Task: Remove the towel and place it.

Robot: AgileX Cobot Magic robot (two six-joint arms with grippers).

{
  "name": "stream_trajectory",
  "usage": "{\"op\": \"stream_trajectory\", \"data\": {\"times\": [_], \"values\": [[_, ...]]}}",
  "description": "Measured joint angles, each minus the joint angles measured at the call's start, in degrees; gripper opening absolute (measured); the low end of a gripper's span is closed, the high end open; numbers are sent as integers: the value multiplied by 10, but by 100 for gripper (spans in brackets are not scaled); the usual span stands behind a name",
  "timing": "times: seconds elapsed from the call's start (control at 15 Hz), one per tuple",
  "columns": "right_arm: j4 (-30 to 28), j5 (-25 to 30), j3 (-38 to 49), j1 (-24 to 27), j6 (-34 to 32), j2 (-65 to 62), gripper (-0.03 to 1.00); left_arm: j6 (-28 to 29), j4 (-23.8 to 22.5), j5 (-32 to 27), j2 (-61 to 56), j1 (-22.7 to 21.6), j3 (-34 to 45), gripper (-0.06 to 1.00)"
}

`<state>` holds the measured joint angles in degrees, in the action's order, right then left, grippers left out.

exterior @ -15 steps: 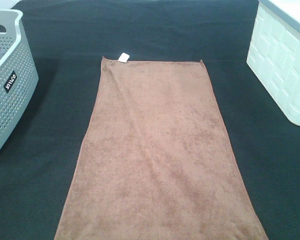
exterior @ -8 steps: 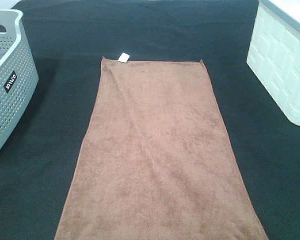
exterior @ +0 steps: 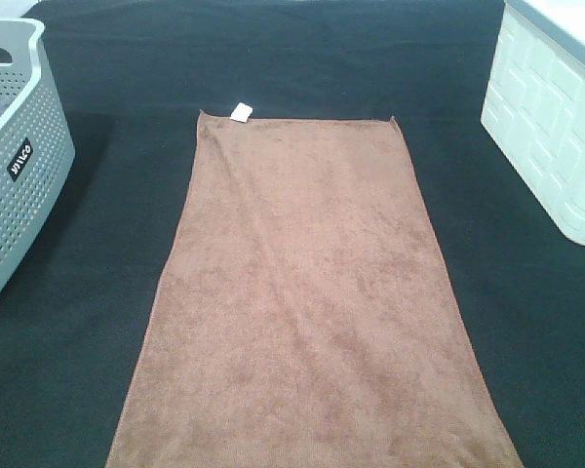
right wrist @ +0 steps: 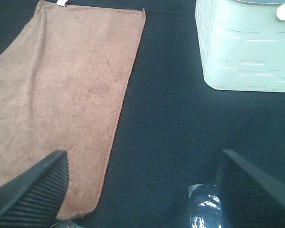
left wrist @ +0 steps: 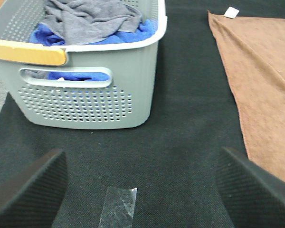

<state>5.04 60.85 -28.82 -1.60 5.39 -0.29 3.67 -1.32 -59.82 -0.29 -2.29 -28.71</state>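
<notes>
The brown towel (exterior: 307,302) lies spread flat on the black table cover, its white tag (exterior: 241,112) at the far left corner. Neither arm shows in the exterior high view. In the left wrist view the towel (left wrist: 261,80) lies off to one side of my left gripper (left wrist: 141,190), which is open over bare black cloth with nothing between its fingers. My right gripper (right wrist: 140,190) is open too, one finger (right wrist: 31,192) over the towel's (right wrist: 66,90) near edge, the other over black cloth.
A grey perforated basket (exterior: 15,166) stands at the left, holding grey and blue cloths (left wrist: 92,21). A white bin (exterior: 556,127) stands at the right. Clear tape pieces (left wrist: 118,206) (right wrist: 204,209) stick to the black cover (exterior: 302,58).
</notes>
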Motion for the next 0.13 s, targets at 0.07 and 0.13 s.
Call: {"op": "stream_trajectory", "data": {"times": [0.07, 0.13], "values": [[0, 0, 0, 0, 0, 0, 77, 0, 0, 0, 0, 0, 1, 80], [0, 0, 0, 0, 0, 0, 77, 0, 0, 0, 0, 0, 1, 80]]}}
